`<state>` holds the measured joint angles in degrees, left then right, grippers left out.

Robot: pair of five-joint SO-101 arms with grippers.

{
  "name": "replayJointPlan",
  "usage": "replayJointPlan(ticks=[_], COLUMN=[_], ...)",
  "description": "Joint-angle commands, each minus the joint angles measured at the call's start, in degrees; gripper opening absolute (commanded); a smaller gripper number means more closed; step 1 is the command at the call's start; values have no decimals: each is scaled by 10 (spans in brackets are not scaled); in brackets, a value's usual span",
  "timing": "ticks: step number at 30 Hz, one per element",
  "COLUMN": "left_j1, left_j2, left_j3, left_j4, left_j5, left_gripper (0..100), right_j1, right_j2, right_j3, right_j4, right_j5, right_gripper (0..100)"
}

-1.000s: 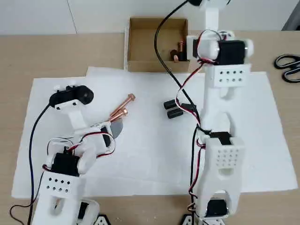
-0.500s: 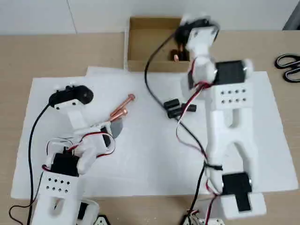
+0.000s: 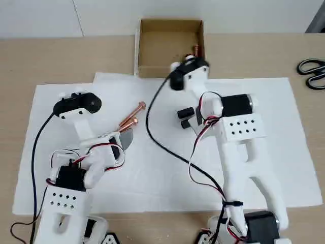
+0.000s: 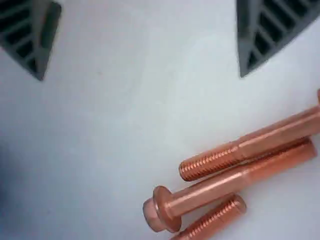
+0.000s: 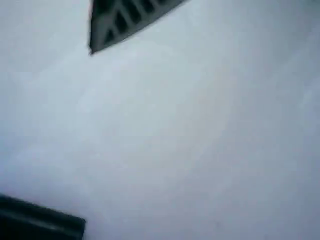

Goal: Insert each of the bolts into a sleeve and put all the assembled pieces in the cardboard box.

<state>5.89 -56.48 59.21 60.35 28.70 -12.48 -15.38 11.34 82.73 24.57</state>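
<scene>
My left claw (image 4: pixel 141 75) gapes wide and empty, bolts (image 4: pixel 240 182) just beside it on white paper (image 3: pixel 167 173) covering the wooden counter (image 3: pixel 51 61). For my right claw (image 3: pixel 197 118) I cannot tell the state; sleeves (image 3: pixel 186 112) lie beside it, cardboard box (image 3: pixel 170 21) beyond.

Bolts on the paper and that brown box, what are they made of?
The bolts look like metal with a shiny copper-coloured finish; the cut threads and glints suggest it. The box looks like plain brown cardboard, matte, with thin walls.

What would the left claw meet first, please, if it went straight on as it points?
Probably the white paper under the open left claw; the copper bolts lie beside, though depth is unclear.
</scene>
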Motion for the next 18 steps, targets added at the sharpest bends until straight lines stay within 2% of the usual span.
replayJointPlan(ticks=[1, 5, 10, 18], left_j1=[-2, -2, -2, -2], left_j2=[-5, -5, -5, -5], left_j3=[-3, -3, -3, 10], left_j4=[3, 3, 2, -1], left_j5=[-4, -4, -4, -4], left_gripper=[235, 235, 235, 235], right_j1=[17, 35, 33, 36], right_j2=[18, 65, 103, 183], right_j3=[0, -1, 0, -28], right_j4=[-22, -30, -92, -170], right_j5=[42, 48, 150, 229], right_gripper=[238, 238, 237, 236])
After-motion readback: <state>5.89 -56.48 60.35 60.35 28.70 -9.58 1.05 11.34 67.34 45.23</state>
